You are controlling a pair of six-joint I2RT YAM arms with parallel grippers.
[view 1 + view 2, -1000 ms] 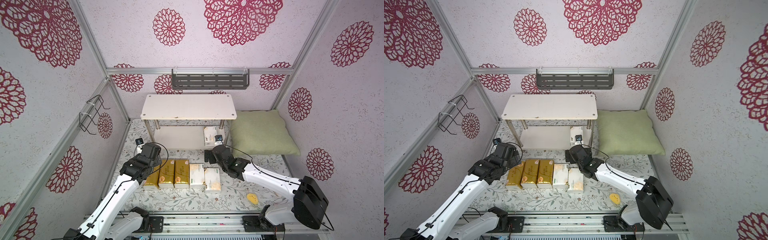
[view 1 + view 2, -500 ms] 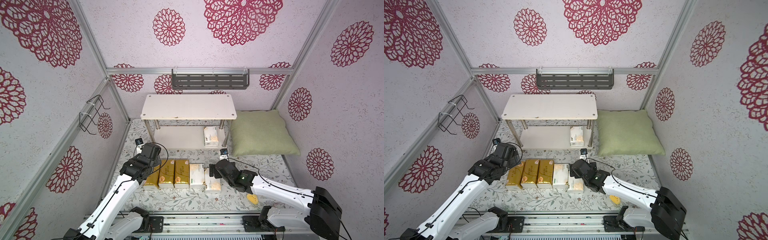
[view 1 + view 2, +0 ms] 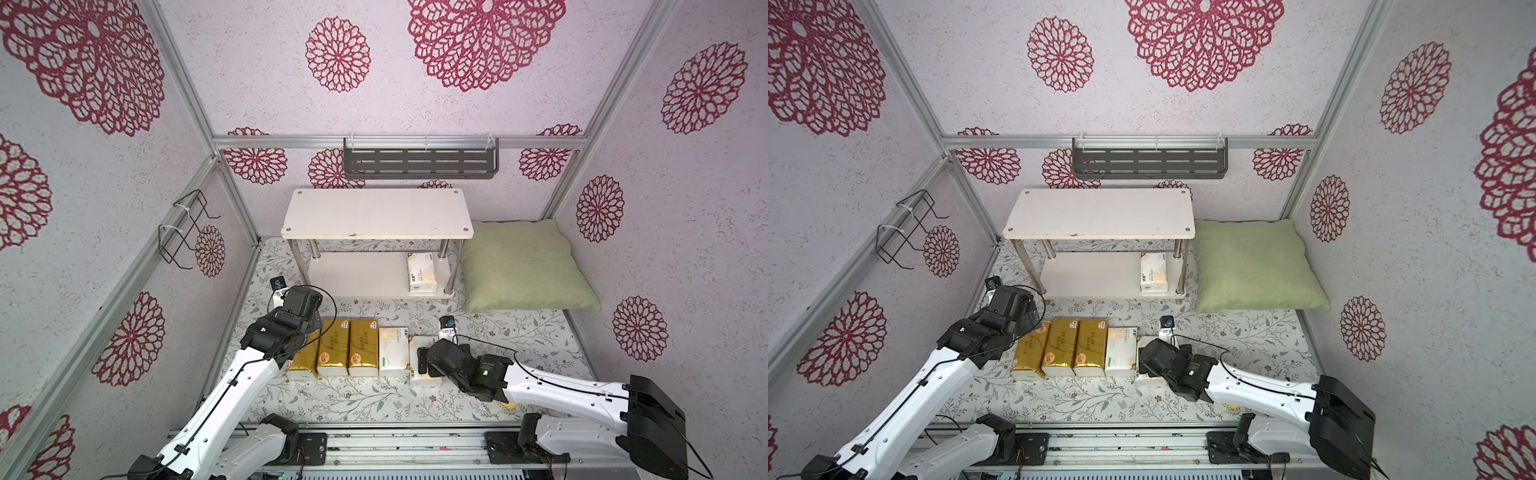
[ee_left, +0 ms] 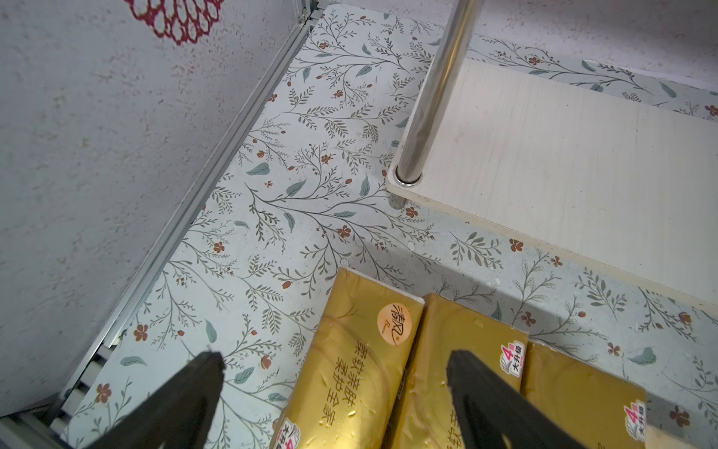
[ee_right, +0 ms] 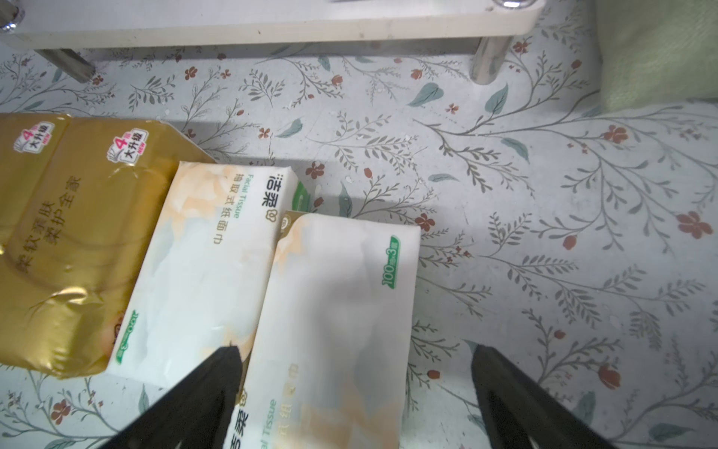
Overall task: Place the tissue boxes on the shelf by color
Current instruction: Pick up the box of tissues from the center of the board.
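Note:
Three gold tissue boxes (image 3: 332, 347) lie side by side on the floral floor, with two white ones (image 3: 392, 349) to their right. A third white box (image 3: 421, 272) lies on the lower board of the white shelf (image 3: 376, 218), at its right end. My left gripper (image 4: 336, 361) hangs open above the leftmost gold box (image 4: 361, 350), one finger to either side, touching nothing. My right gripper (image 5: 357, 352) is open over the rightmost white box (image 5: 342, 295), its fingers straddling the near end without contact. In both top views that box (image 3: 1152, 345) is half hidden by the right wrist.
A green pillow (image 3: 523, 266) lies right of the shelf, against the right wall. A dark grey slotted rack (image 3: 419, 164) hangs on the back wall and a black wire rack (image 3: 183, 232) on the left wall. The shelf's chrome leg (image 4: 431, 97) stands near the left gripper.
My right arm has drawn back from the shelf's lower board toward the front and now hovers over the rightmost white box. The left arm has not moved.

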